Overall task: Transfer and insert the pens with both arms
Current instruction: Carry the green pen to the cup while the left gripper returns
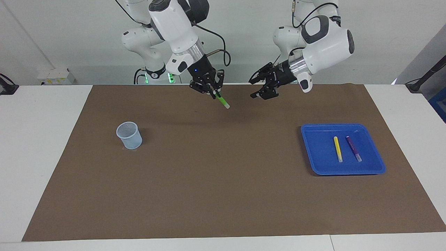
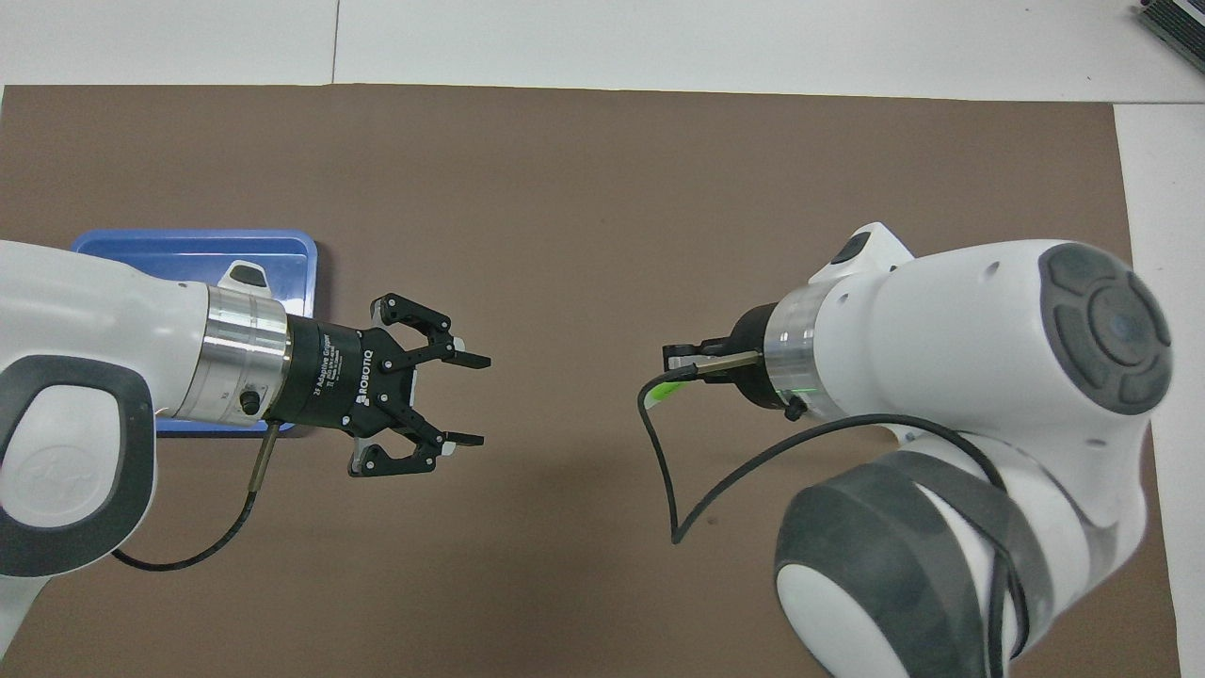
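In the facing view, we see the right gripper (image 1: 213, 91) raised over the brown mat (image 1: 223, 195) near the desk's robot-side edge, clamped on the green pen (image 1: 222, 101), which slants downward with its whitish tip lowest. The left gripper (image 1: 262, 87) hangs beside it, fingers spread and empty. The yellow pen (image 1: 338, 149) and purple pen (image 1: 353, 148) lie side by side, apart, in the blue tray (image 1: 313, 164) toward the left arm's end. A pale mesh cup (image 1: 129, 135) stands upright toward the right arm's end.

In the overhead view, we see the left gripper (image 2: 468, 399) wide open over the mat (image 2: 602, 188), partly covering the tray (image 2: 188, 247). The right gripper (image 2: 680, 363) faces it, with only a sliver of green pen (image 2: 665, 392) visible.
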Robot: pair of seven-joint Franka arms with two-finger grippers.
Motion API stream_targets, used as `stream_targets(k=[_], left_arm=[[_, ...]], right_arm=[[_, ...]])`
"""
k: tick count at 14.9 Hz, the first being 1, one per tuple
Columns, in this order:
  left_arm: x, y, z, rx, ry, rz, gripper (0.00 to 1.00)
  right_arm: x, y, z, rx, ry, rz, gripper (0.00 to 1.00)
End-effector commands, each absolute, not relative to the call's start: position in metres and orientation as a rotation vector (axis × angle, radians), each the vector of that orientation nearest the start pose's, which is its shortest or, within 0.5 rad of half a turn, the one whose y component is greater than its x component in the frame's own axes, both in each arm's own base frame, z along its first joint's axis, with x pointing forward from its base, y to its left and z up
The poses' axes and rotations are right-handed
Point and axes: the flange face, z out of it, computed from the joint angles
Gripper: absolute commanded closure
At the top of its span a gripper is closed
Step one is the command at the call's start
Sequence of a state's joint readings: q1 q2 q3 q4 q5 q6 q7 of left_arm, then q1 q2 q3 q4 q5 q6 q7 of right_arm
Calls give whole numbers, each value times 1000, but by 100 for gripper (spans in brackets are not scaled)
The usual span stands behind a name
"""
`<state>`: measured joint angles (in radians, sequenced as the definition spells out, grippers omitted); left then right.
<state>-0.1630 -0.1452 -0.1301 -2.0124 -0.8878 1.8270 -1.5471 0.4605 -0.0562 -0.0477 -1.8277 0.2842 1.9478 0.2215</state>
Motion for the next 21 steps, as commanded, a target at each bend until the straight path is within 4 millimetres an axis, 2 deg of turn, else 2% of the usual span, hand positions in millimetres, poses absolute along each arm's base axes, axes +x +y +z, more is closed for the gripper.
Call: stream_targets(k=[1,3,5,6,11,13,14,16,18,21], left_arm=[[469,-197,537,-2577,-2243,1219,36],[457,-190,529,-2835,-1965,1175,35],[453,-170,522,-3050,-1647,1056,36],[452,-161,519,-3134,-1475,997,36],[456,-117,505,-3302,-827,643,39],[462,-90,500,-3322,-493,483,39],[468,-66,498,-3344,-405,425,39],[476,-31,495,-3355,-214,328,41],[482,-13,484,-3314,-13,246,41],[500,20,454,-3277,207,154,41]], right_arm=[[512,186,586,-2892,-321,-132,100],[514,140,590,-2924,-488,-91,100],[516,95,593,-2951,-652,-80,100],[519,82,593,-2948,-695,-89,100],[524,56,583,-3048,-819,-101,100],[527,49,565,-3040,-892,-139,100],[528,43,561,-3029,-957,-148,100],[532,12,553,-3024,-1038,-180,100],[528,5,542,-3021,-1052,-187,100],[523,-5,526,-3033,-1019,-196,100]])
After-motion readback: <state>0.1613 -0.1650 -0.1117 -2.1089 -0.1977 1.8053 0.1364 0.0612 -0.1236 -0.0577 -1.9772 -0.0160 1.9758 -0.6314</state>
